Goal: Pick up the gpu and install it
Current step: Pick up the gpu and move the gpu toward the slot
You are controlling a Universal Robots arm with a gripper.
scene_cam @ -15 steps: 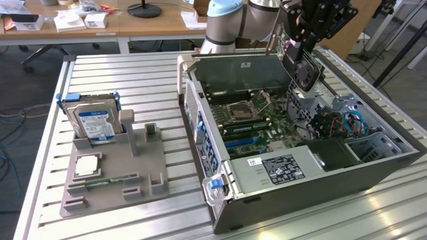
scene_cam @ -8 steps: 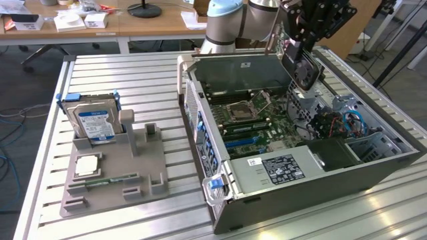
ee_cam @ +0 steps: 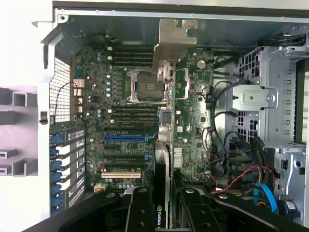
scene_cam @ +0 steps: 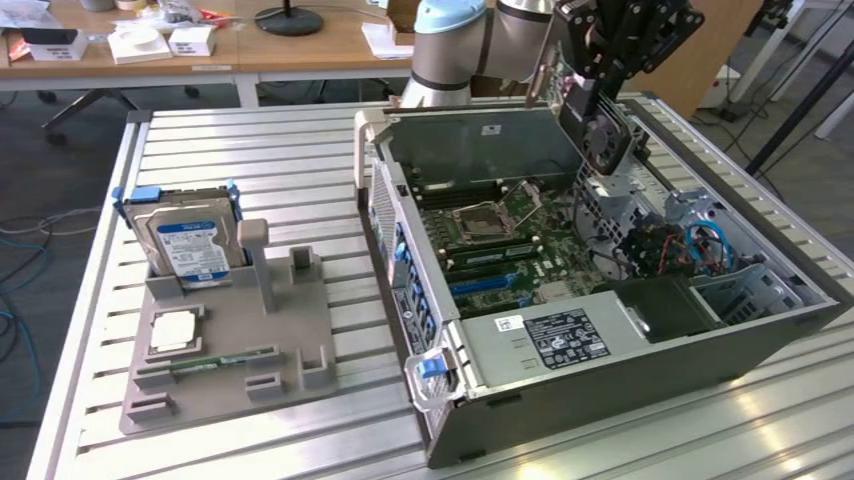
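Aloft, hand point(scene_cam: 594, 88) gripping gpu point(scene_cam: 609, 135), edgewise from wrist

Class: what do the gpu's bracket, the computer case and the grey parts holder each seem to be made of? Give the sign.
gpu bracket: bare sheet metal, dull silver, bent edges.
Computer case: thin grey sheet metal, folded and perforated, probably steel.
Parts holder: matte grey plastic, seemingly; uniform, blocky, no shine.

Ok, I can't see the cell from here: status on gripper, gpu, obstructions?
Gripper shut on gpu. It hangs on edge over the open case, not seated. Nothing seen between it and the motherboard.
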